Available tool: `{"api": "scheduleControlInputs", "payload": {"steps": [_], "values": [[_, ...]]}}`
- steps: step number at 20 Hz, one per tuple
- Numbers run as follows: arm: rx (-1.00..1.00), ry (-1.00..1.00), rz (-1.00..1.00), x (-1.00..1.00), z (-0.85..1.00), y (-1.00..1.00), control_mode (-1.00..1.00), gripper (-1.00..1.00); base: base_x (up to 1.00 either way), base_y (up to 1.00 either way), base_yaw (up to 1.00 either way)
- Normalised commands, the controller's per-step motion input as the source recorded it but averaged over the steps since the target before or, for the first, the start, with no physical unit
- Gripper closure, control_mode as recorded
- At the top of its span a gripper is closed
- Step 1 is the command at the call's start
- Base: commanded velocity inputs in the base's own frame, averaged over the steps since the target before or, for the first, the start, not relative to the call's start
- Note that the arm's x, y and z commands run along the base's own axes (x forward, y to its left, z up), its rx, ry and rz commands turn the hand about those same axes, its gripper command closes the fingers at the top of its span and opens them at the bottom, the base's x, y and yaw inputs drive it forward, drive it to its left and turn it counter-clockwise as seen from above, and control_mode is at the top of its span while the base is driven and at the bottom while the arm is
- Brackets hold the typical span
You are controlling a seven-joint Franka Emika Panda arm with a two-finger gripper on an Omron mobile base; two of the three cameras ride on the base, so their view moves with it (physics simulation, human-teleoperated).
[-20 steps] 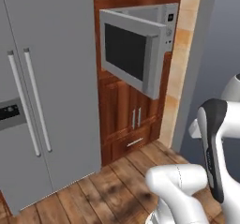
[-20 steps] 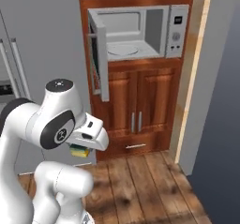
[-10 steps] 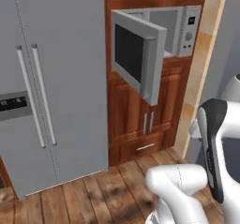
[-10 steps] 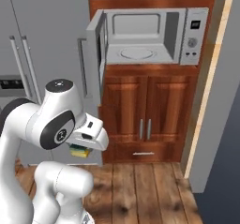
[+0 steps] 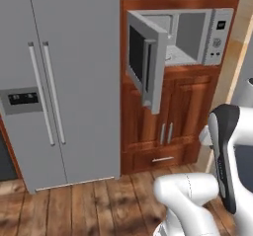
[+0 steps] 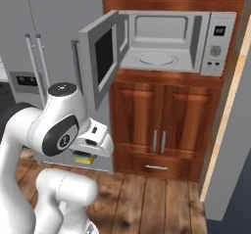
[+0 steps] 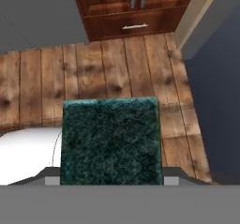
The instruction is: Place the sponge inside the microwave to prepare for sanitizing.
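Base has rolled right so the grey built-in microwave [image 6: 166, 42], door open, now sits closer ahead, while the gripper [image 6: 84, 155] keeps pinching the yellow-and-green sponge [image 7: 111, 141], ready to lift in.

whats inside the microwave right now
The microwave stands open with just its round white turntable on the floor of the cavity. In the left base view the open door covers the left part of the cavity.
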Motion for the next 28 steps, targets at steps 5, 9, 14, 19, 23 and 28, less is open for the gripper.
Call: {"api": "scheduleControlInputs", "payload": {"steps": [5, 9, 14, 19, 23, 28], "values": [[0.0, 0.0, 0.0, 0.0, 0.0, 0.0, 1.0, 1.0, 0.21, -0.56, 0.35], [0.0, 0.0, 0.0, 0.0, 0.0, 0.0, 1.0, 1.0, 0.35, -0.66, 0.32], [0.0, 0.0, 0.0, 0.0, 0.0, 0.0, 1.0, 1.0, 0.46, -0.63, 0.21], [0.0, 0.0, 0.0, 0.0, 0.0, 0.0, 1.0, 1.0, 0.73, -0.45, 0.1], [0.0, 0.0, 0.0, 0.0, 0.0, 0.0, 1.0, 1.0, 0.73, -0.48, 0.13], [0.0, 0.0, 0.0, 0.0, 0.0, 0.0, 1.0, 1.0, 0.41, -0.46, 0.15]]}}
